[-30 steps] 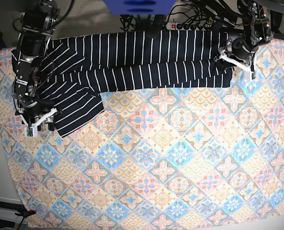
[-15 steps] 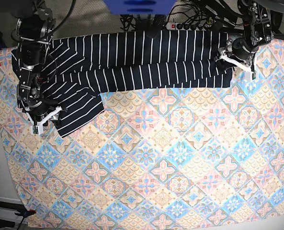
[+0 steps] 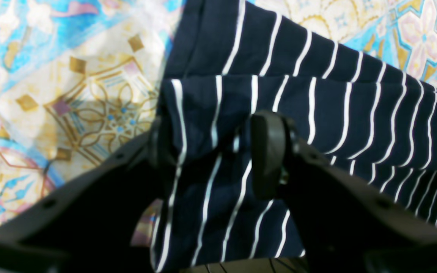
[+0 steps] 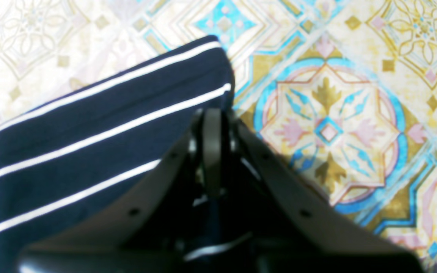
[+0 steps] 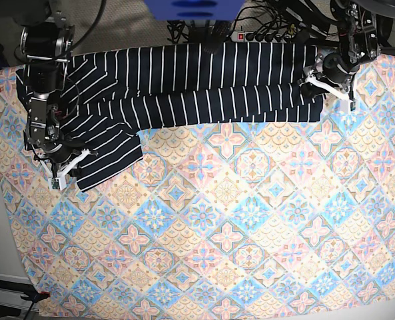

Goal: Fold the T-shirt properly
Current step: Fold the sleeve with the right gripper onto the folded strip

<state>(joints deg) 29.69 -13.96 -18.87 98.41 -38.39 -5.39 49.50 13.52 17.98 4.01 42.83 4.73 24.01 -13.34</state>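
In the left wrist view, we see the left end effector [image 3: 218, 151] spread, with striped T-shirt [image 3: 317, 110] between its tips. In the right wrist view, the right end effector [image 4: 218, 151] pinches the T-shirt near its edge. In the base view, the T-shirt lies across the far side of the flowery cloth [image 5: 204, 233].

- Pastel cloth [image 5: 217, 213] spread wide across the surface — floral tiles, diamonds, blue, pink and ochre on cream
- Light bright, washing the cloth palest toward the base view's lower right — softer at the left
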